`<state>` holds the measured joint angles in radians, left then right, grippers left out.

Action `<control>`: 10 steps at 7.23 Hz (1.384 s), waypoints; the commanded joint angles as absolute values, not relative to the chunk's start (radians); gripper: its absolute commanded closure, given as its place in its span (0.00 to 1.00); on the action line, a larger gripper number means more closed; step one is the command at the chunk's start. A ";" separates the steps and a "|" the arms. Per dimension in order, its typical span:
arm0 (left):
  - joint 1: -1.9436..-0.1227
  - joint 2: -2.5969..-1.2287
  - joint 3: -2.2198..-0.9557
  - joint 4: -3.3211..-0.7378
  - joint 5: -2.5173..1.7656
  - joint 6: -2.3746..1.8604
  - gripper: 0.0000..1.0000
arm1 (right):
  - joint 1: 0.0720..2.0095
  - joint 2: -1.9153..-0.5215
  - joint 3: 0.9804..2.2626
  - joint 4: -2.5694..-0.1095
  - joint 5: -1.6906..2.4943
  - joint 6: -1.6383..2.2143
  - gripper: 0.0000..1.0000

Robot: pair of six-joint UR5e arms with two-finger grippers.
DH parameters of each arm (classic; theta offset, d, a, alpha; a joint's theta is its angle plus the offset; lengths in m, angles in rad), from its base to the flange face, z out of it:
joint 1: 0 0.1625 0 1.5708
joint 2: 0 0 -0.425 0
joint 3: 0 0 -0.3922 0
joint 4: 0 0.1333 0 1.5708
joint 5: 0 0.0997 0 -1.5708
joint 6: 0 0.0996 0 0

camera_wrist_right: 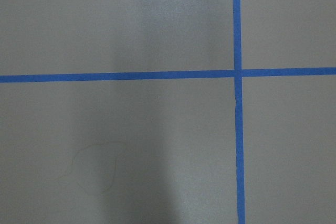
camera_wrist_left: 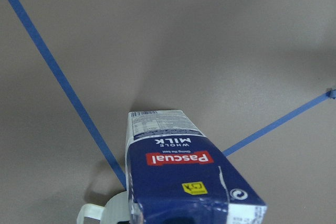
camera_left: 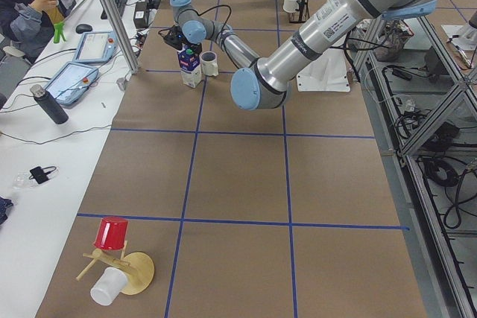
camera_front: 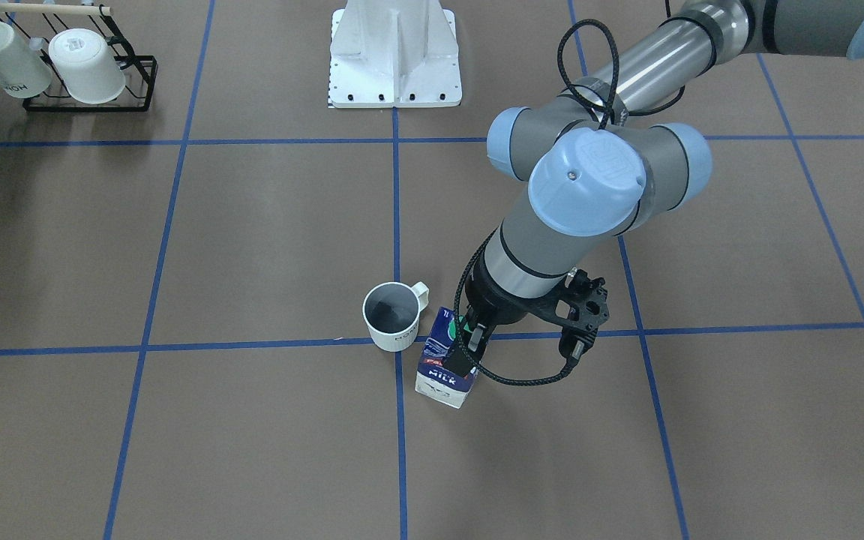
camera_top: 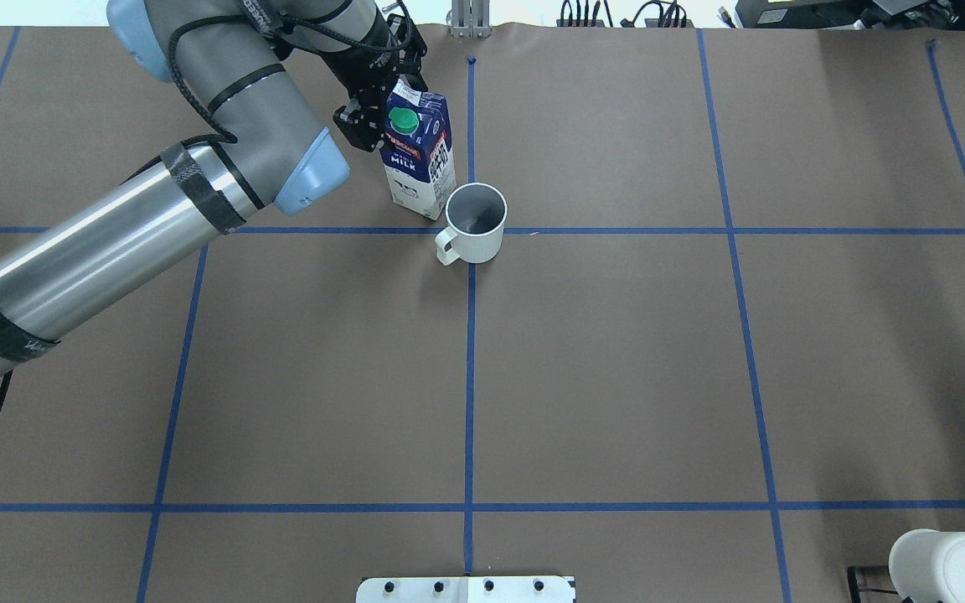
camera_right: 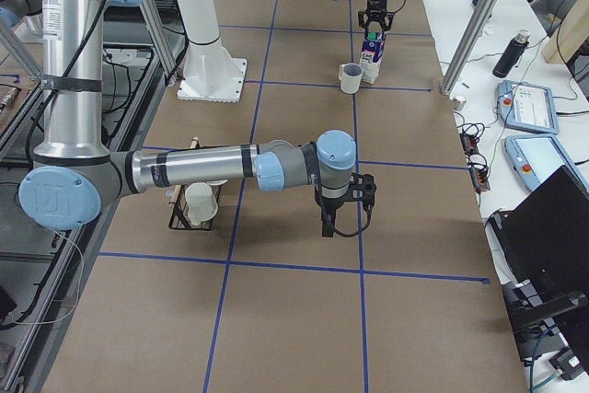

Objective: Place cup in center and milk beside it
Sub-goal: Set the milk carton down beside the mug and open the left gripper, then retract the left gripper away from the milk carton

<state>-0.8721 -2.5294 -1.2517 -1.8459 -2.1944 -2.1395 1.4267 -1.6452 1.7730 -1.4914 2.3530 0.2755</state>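
The cup (camera_front: 393, 319) stands upright on the brown table, on the blue tape crossing, with its handle angled toward the robot and the robot's left; it also shows in the overhead view (camera_top: 476, 222). The milk (camera_front: 443, 375) is upright right beside it, on the robot's left and slightly farther out (camera_top: 420, 159). My left gripper (camera_front: 465, 343) is opening on the carton's blue top from above. In the left wrist view the carton (camera_wrist_left: 178, 177) fills the lower middle. Its base rests on the table. My right gripper (camera_right: 342, 218) hangs over bare table and shows only in the exterior right view, so I cannot tell if it is open or shut.
A black wire rack (camera_front: 132, 86) holding two other white mugs stands by the table's back edge on the robot's right. The white robot base plate (camera_front: 394, 67) is at the table's back middle. A wooden stand with a red cup (camera_left: 112, 232) sits at the left end.
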 commanded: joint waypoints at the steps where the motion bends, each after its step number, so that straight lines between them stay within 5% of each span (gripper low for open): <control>1: -0.897 -2.470 -1.395 -1.830 -2.195 -2.132 0.03 | 1.436 -1.644 1.808 -1.500 2.355 0.276 0.00; 5: -1.037 -2.098 -1.765 -1.824 -2.197 -1.711 0.02 | 1.436 -1.643 1.810 -1.491 2.349 0.275 0.00; 10: -1.332 -1.638 -1.827 -1.815 -2.195 -0.399 0.03 | 1.439 -1.631 1.813 -1.490 2.342 0.272 0.00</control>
